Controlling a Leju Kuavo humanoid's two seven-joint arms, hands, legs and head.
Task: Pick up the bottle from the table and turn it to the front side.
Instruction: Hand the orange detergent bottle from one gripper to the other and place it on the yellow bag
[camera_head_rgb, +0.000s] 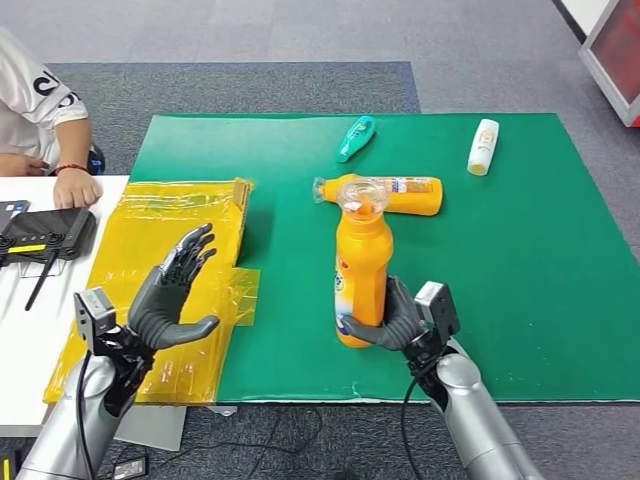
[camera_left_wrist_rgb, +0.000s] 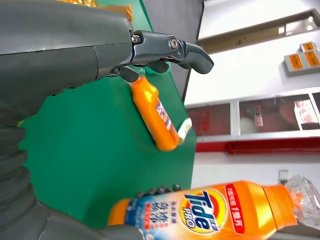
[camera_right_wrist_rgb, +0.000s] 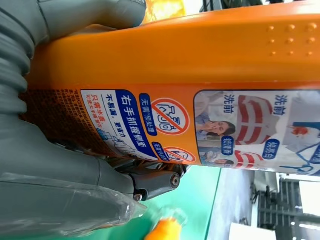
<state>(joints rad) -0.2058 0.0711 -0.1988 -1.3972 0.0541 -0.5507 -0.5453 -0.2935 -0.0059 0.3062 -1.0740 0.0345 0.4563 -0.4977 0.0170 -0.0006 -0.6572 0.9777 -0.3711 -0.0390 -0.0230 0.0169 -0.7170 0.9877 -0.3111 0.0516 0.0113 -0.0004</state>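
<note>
A humanoid robot stands at a table covered by a green mat (camera_head_rgb: 528, 280), midway through handling an orange detergent bottle (camera_head_rgb: 362, 270). The bottle is upright near the mat's front edge, gripped low on its body by the right hand (camera_head_rgb: 392, 322), whose fingers wrap round it from the robot's right side. It appears to be lifted or just resting on the mat; which cannot be told. The step in hand looks like passing the bottle to the left hand; the right wrist view shows the back label with its instruction panels facing that camera, while the left wrist view catches the brand label on the bottle's far face. The next move probably calls for a tilt of the bottle toward the open left hand, a firm grip kept until that hand takes its cap end.

The left hand (camera_head_rgb: 172, 292) hovers open above a piece of cardboard covered in yellow tape on the mat's left side, palm toward the bottle, fingers spread and holding nothing.

A second orange bottle (camera_head_rgb: 392, 193) lies on its side just behind the upright one. Further back lie a small green bottle (camera_head_rgb: 355, 138) and a small white bottle (camera_head_rgb: 483, 146), well apart. A person's hand (camera_head_rgb: 75, 186) rests on a white table (camera_head_rgb: 30, 330) to the left.
</note>
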